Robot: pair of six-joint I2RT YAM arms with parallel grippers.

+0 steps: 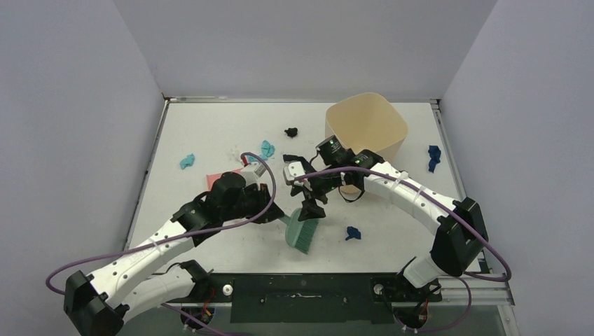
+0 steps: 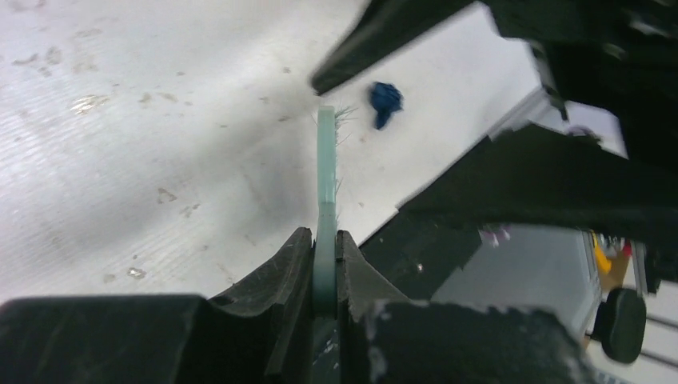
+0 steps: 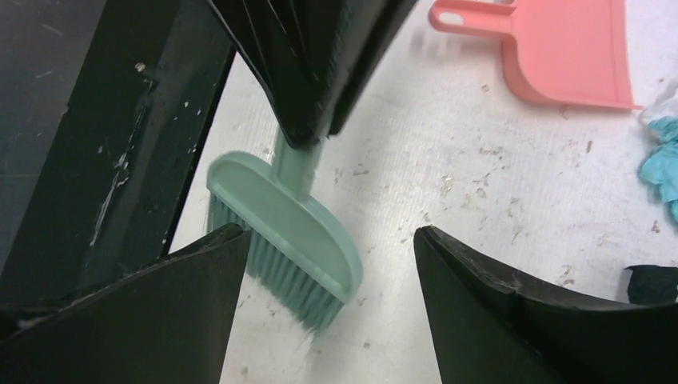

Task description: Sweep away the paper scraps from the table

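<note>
My left gripper (image 1: 279,215) is shut on the thin handle of the green hand brush (image 1: 302,235); in the left wrist view the handle (image 2: 325,192) is pinched between its fingers. The brush head (image 3: 280,232) is held up above the white table (image 1: 210,126). My right gripper (image 1: 312,208) hangs open right above the brush head, its fingers (image 3: 480,304) on either side and touching nothing. Paper scraps lie scattered: teal (image 1: 187,161), teal (image 1: 267,148), black (image 1: 291,131), dark blue (image 1: 353,233) just right of the brush, dark blue (image 1: 434,157) at the far right.
A beige bin (image 1: 366,126) stands at the back right, behind my right arm. The pink dustpan (image 3: 552,48) lies flat left of centre, mostly hidden under my left arm in the top view. Metal rails run along the table's edges (image 1: 448,147).
</note>
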